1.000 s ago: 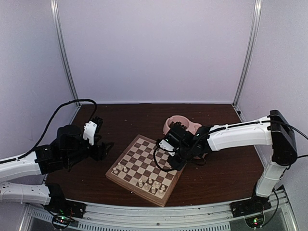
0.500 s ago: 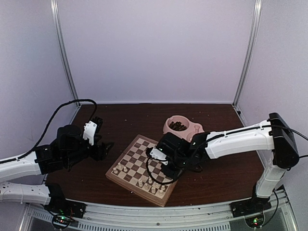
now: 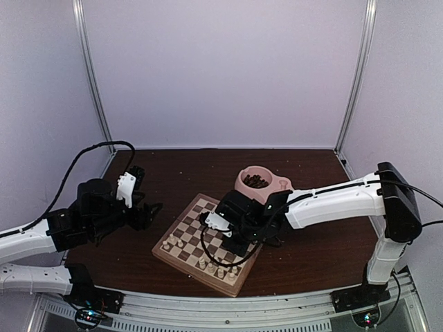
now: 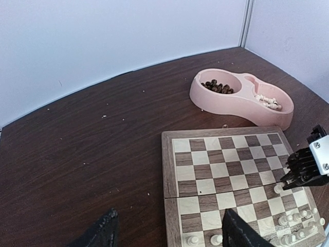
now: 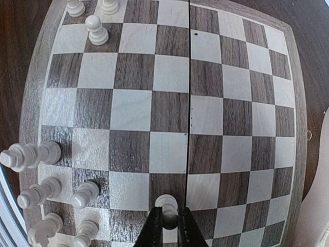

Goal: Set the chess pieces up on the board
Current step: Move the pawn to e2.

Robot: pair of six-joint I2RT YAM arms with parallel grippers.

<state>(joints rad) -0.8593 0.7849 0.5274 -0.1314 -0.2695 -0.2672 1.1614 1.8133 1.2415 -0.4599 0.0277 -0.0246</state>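
Right wrist view: our right fingers, pinching a cream chess piece, have swung from the pink bowl down onto the board, ready for placing; left fingers wait out of view, partly open.

**Top view; clock directions are taken from the board's centre.** The flat square wooden chessboard lies on the dark brown wood-grain table, one corner toward 12 o'clock. Pale cream turned chess pieces stand on the squares along its 7 o'clock edge. Most are near the 6 o'clock corner, three near the 9 o'clock corner.

The pink double-compartment bowl sits on the table at 1 o'clock, near the board but apart from it. Tiny dark brown figures lie in its 9 o'clock compartment and cream figures in its 3 o'clock one.

The right gripper is over the squares toward 3 o'clock, with a cream pawn between its fingers. The left gripper is at 9 o'clock, off the board and above the table.
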